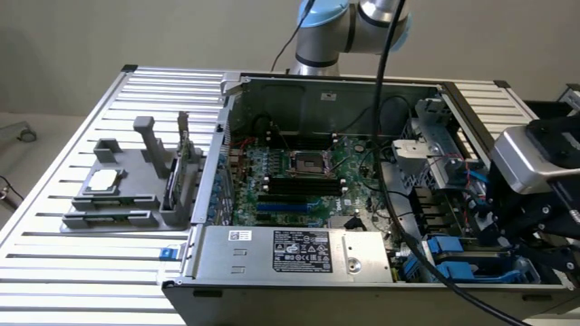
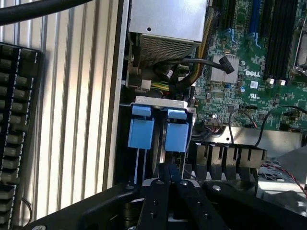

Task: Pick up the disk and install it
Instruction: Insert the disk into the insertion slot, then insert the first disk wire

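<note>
End effector (image 2: 168,173) closed at disk (image 2: 176,136) in bay. Risk: tilted push, may jam against neighbour blue carrier (image 2: 141,134), snag cables (image 2: 192,62).

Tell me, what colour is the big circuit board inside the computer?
Green. The board shows best in the exterior view.
</note>
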